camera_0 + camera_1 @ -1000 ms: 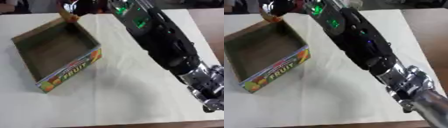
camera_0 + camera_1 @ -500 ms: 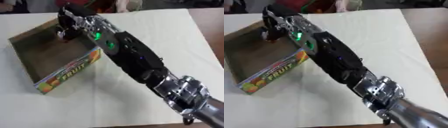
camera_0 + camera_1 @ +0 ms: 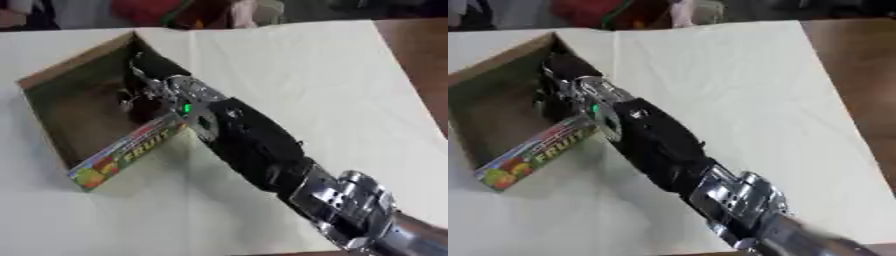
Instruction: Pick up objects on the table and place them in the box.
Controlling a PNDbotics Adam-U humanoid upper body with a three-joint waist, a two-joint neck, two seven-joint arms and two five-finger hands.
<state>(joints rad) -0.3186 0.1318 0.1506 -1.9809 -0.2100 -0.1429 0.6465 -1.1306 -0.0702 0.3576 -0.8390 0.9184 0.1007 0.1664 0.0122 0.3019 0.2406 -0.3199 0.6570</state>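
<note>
An open cardboard box [image 3: 77,64] with a colourful "FRUIT" label on its near wall [image 3: 131,149] stands at the left of the table. My right arm runs from the lower right corner up to the box. My right hand [image 3: 147,91] is down inside the box, over the near wall and close to the box floor. Blur and the hand's own back hide whatever lies under it. The left hand shows in no view.
A white cloth [image 3: 306,75] covers the table, and bare brown wood [image 3: 420,45] shows along the right edge. Something red [image 3: 144,9] and other blurred things sit beyond the far edge.
My right hand, which held something brownish above the box's far corner, has come down into the box. The whole picture has hardly shifted.
</note>
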